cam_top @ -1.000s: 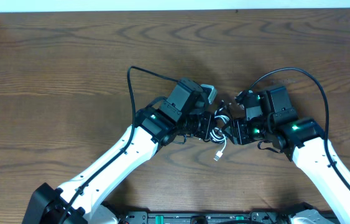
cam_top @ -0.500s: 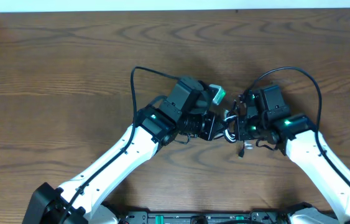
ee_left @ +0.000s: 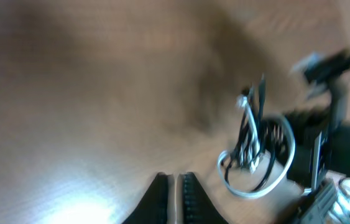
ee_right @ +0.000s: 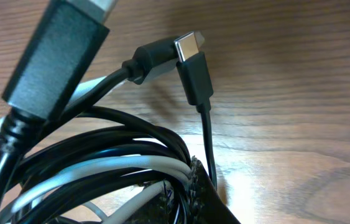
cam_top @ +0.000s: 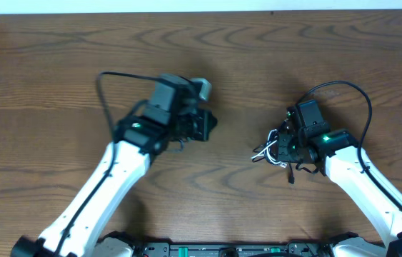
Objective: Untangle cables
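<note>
The cables (cam_top: 263,151), one black and one white, hang in a tangled bunch from my right gripper (cam_top: 280,146), right of the table's middle. In the right wrist view the looped black and white cables (ee_right: 100,162) fill the lower left of the frame. They are pinched between the fingers of my right gripper (ee_right: 184,199), with a small black plug (ee_right: 193,68) sticking up. My left gripper (cam_top: 208,125) is well left of the bunch and apart from it. In its blurred wrist view the left gripper (ee_left: 176,196) shows a narrow slit between its jaws, with nothing in it. The cables (ee_left: 255,149) are farther off to the right.
The brown wooden table (cam_top: 58,64) has a pale wall along its far edge. A thick black arm cable (cam_top: 108,82) loops behind the left wrist and another arm cable (cam_top: 343,87) arcs over the right wrist.
My left gripper has let go of the bunch and swung away to the left. My right gripper has shut on the cables and carried them slightly right and toward the front.
</note>
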